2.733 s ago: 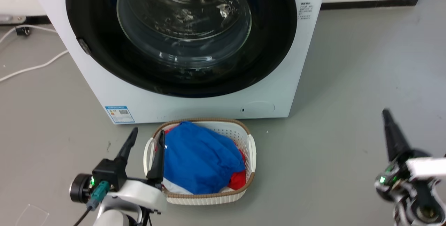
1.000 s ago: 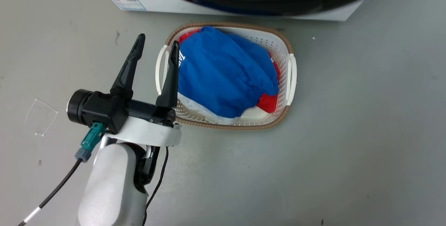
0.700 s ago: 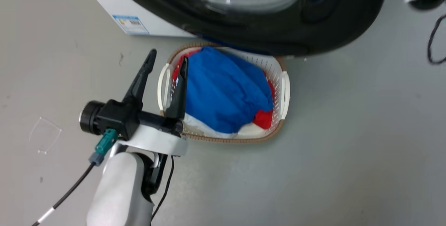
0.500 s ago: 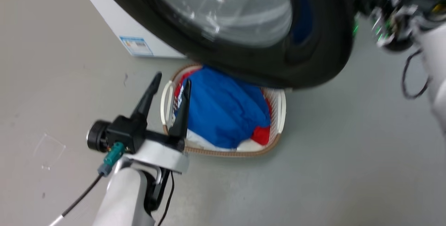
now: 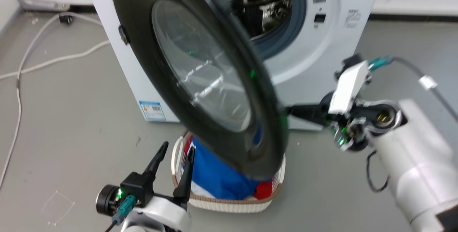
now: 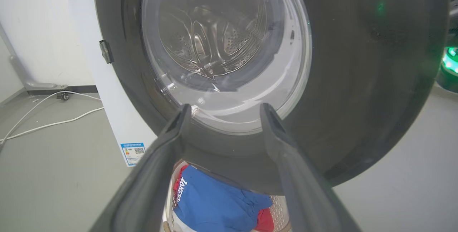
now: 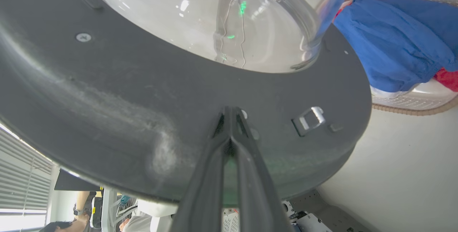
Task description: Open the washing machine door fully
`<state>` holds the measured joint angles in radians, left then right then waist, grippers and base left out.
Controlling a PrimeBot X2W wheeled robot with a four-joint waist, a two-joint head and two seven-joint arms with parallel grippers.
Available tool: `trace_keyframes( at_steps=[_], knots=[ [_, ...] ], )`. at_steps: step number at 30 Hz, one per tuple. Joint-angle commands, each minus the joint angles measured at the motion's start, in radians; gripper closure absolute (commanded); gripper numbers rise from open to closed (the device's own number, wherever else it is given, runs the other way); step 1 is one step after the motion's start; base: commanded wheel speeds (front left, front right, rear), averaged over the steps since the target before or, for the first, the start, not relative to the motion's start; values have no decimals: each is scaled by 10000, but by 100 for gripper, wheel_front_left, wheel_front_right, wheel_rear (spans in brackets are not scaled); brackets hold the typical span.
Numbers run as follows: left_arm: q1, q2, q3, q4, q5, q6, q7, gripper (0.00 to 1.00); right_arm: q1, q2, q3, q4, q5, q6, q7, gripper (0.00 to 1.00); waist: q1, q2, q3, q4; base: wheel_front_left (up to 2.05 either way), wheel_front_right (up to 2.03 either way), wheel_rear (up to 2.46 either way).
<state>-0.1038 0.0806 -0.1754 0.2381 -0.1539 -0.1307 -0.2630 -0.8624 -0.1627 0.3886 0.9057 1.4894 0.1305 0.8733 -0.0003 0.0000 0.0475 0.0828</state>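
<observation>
One washing machine door is hanging part-open at frame centre, off one washing machine, over one laundry basket. Right end effector, fingers pressed together, is touching the door's inner face. Left end effector is hovering spread, lower left.

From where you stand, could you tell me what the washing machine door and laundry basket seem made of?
Washing machine door: clear bulging window with sharp highlights, probably glass, in a glossy black surround, likely plastic. Laundry basket: white perforated walls, likely plastic; brown woven-look rim, material unclear.
</observation>
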Motion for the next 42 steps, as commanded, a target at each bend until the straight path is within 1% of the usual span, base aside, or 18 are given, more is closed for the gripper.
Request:
trace_keyframes(
  at_steps=[1,6,10,16,19,22,27,30,34,35,36,37,38,42],
  knots=[
    [122,-24,21,20,30,0,-25,0,363,143,56,-135,67,3,114,100,3,0,-427,-41,0,0,0],
    [384,-33,59,28,26,0,-25,0,1295,264,108,-1236,67,3,-93,100,3,0,-590,-48,0,0,0],
    [401,-60,42,41,10,0,-25,0,1856,576,256,-1946,58,4,-229,100,3,0,-615,-21,0,0,0],
    [318,-94,59,49,-21,0,-25,0,2219,724,255,-2451,31,4,-537,100,3,0,-532,-103,0,0,0],
    [254,-102,91,62,-34,0,-25,0,2339,783,168,-2741,-84,4,-960,100,3,0,-505,-166,0,0,0],
    [232,-104,127,68,-56,0,-25,0,2519,617,-84,-3273,-497,3,-2048,100,3,0,-487,-224,0,0,0],
    [256,-108,269,82,-52,0,-25,0,3245,63,-595,-4268,-1511,4,-4260,100,3,0,-492,-380,0,0,0],
    [321,-119,415,90,-40,9,-25,0,4007,-246,-972,-4873,-2053,3,-5599,100,3,0,-501,-522,0,0,0],
    [425,-136,591,138,-38,33,-25,0,5211,-808,-1362,-5242,-3377,3,-7376,99,3,0,-549,-709,0,0,0],
    [438,-142,635,153,-35,30,-25,0,5537,-805,-1500,-5288,-3550,4,-7719,80,3,0,-569,-734,0,0,0],
    [441,-143,675,159,-33,32,-25,0,5805,-832,-1623,-5365,-3806,4,-8017,54,3,0,-579,-770,0,0,0],
    [445,-143,721,160,-31,35,-25,0,6087,-885,-1775,-5407,-4036,4,-8289,11,3,0,-590,-799,0,0,0],
    [457,-140,765,166,-25,36,-25,0,6350,-908,-1920,-5468,-4217,4,-8533,0,3,0,-605,-829,0,0,0],
    [497,-164,889,152,11,35,-25,0,7291,-771,-2665,-5829,-5183,3,-9523,0,3,0,-625,-934,0,0,0]
  ],
)
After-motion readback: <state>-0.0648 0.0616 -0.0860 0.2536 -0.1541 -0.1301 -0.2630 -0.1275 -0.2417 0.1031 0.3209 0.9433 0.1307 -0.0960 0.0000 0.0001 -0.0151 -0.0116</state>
